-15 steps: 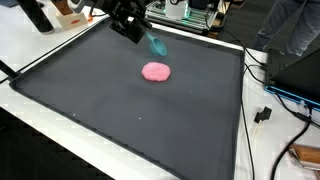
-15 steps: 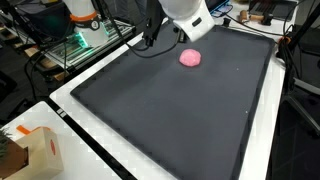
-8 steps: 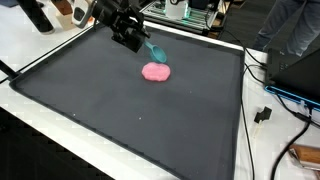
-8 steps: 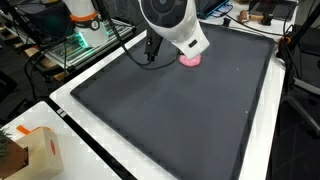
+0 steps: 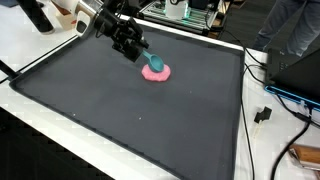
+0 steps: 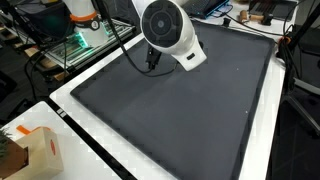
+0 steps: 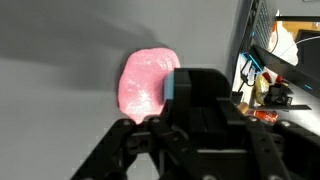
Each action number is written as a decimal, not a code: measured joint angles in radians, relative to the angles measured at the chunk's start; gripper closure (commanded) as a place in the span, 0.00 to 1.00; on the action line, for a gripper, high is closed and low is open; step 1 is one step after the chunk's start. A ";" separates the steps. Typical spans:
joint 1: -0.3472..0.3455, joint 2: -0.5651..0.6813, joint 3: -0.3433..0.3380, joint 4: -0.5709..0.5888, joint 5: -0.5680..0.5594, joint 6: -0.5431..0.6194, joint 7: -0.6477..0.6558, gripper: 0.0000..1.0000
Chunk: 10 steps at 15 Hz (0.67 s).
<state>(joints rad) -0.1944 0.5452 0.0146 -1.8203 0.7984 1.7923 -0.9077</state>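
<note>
Dark mat (image 5: 120,110) on lab table (image 5: 30,120) | gripper (image 5: 137,50) clenched on teal tool (image 5: 149,60) | tool tip at pink lump (image 5: 157,72) (mat's far half, near the middle) | risk: a hard downward push could smear the lump or twist the tool in the grip

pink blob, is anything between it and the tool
Only the teal thing that the tool holds: its tip is over the pink blob. Nothing else on the mat lies between them.
</note>
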 measured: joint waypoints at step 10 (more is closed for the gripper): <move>-0.001 0.041 -0.004 0.019 0.001 0.014 0.001 0.75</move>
<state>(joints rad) -0.1949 0.5863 0.0108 -1.8017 0.7991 1.8066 -0.9069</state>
